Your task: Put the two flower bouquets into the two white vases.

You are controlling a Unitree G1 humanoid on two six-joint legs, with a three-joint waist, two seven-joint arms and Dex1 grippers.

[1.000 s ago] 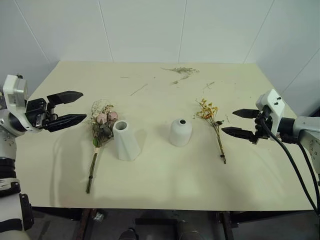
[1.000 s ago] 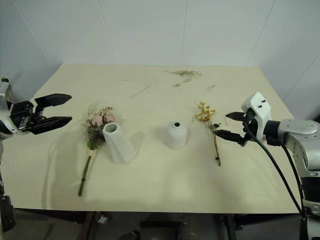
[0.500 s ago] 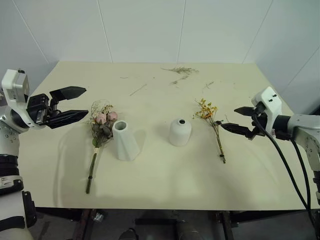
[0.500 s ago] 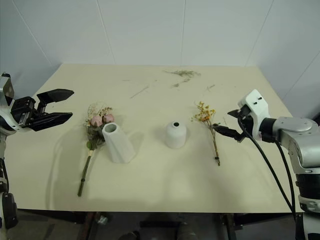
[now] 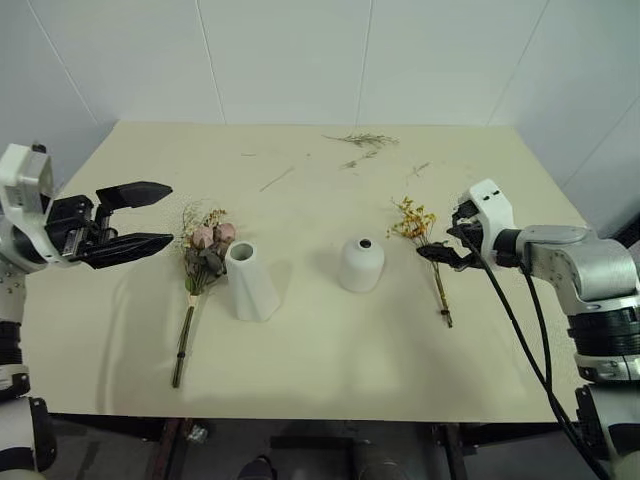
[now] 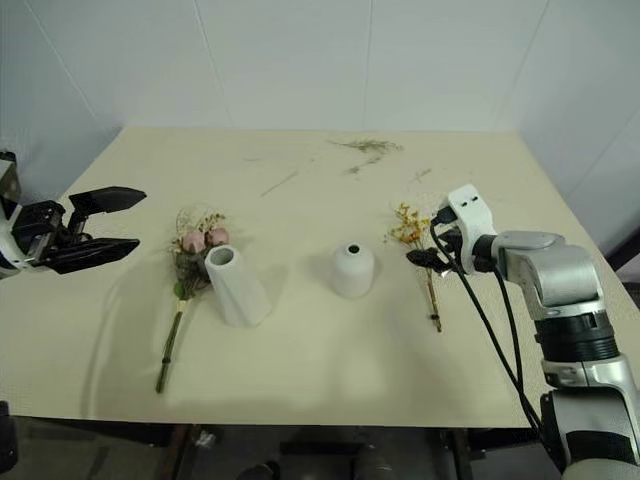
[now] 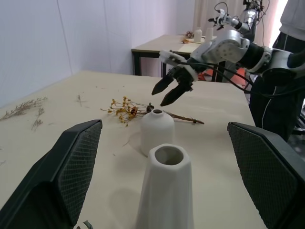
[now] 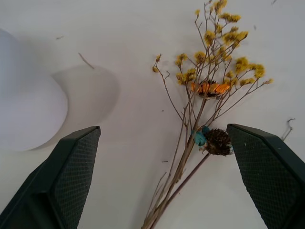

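Right gripper [image 5: 437,249] moved in over yellow spray [image 5: 424,240], jaws open, empty

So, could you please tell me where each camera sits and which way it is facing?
Left eye view: on the head, looking forward and down at the table; left tool and right tool show, both open.
Right eye view: beside it, the same scene.
Left wrist view: along its own fingers, across the tall vase and dome vase to the right tool.
Right wrist view: down on the yellow spray, its own fingers either side.
Shared: both wrist views catch the spray and the dome vase.
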